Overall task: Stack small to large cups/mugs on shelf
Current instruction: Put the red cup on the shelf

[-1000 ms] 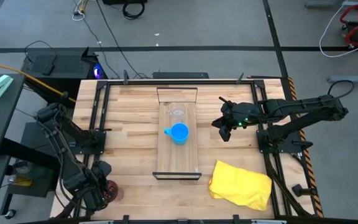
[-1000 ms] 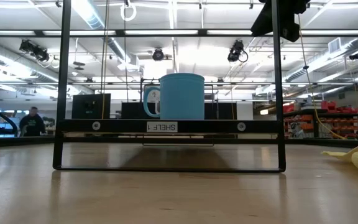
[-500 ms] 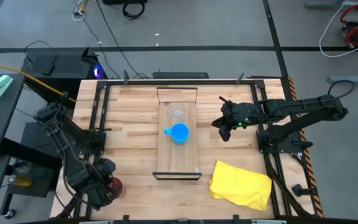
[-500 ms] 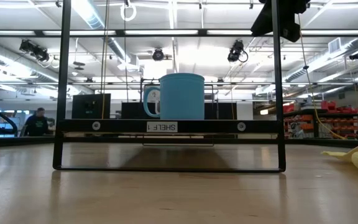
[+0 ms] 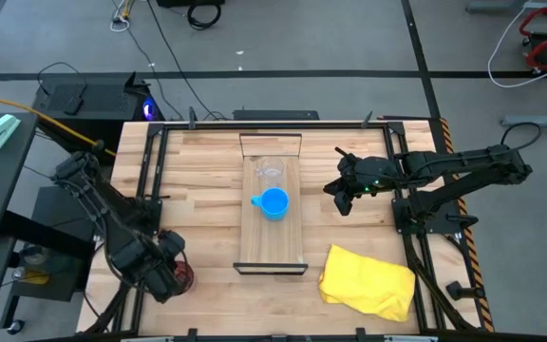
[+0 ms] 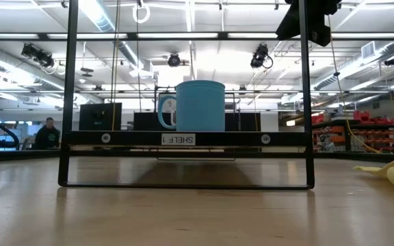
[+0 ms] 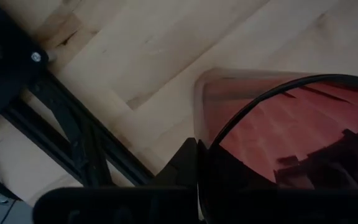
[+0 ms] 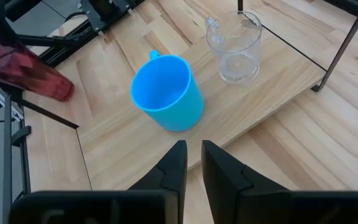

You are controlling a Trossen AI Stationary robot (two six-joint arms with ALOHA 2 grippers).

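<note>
The clear cup (image 5: 270,174) and the blue mug (image 5: 273,202) stand upright on the light-wood shelf (image 5: 272,242) in the middle of the table. The mug also shows in the low view (image 6: 200,106) and the right wrist view (image 8: 166,93), and the clear cup shows in the right wrist view (image 8: 234,46). My left gripper (image 5: 164,271) is shut on the dark red cup (image 5: 181,275) near the table's near left corner. My right gripper (image 5: 340,197) hovers to the right of the shelf, fingers slightly apart and empty. My left gripper holds the dark red cup at its rim (image 7: 199,146). One finger (image 7: 184,167) lies outside the wall; the other seems to be inside, seen dimly through the red wall. The cup is upright.
A crumpled yellow cloth (image 5: 368,280) lies at the near right of the table. Dark frame rails (image 5: 150,199) run along the table's left and right sides. Bare wood lies between the red cup and the shelf's near bracket (image 5: 270,270).
My left gripper has gone from the near left corner toward the far edge and a little toward the right, nearer the shelf, carrying the dark red cup with it. My right gripper, the mug and the clear cup have kept still.
</note>
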